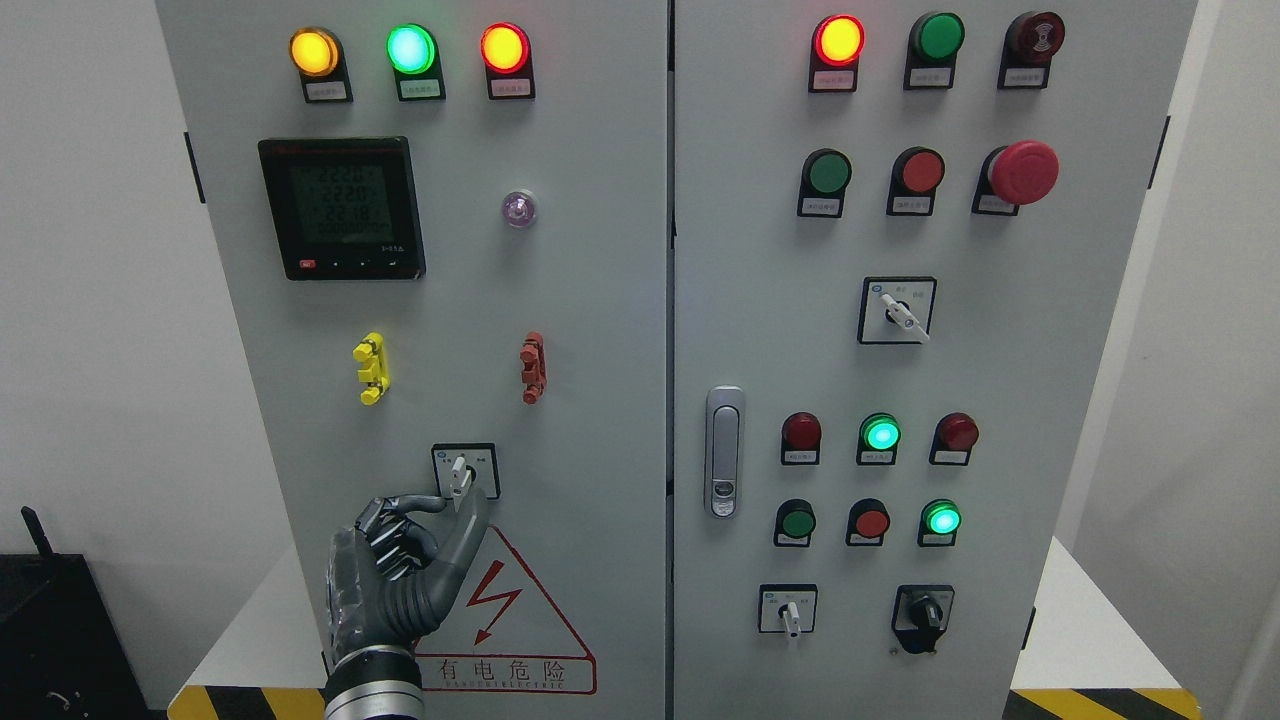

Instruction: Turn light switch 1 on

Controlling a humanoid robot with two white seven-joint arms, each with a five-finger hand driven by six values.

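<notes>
My left hand (405, 560) is raised against the left door of the cabinet (600, 300), directly below light switch 1 (462, 472), the small rotary selector above the red warning triangle (510, 610). My fingers (400, 530) are curled inward, with the thumb and index tip closing just under the white lever; from this angle they appear to touch it, not yet grip it. To do the step well: pinch the lever on both flat sides, keep the wrist square to the panel, then rotate smoothly to the detent. Avoid pushing inward or slipping off.
</notes>
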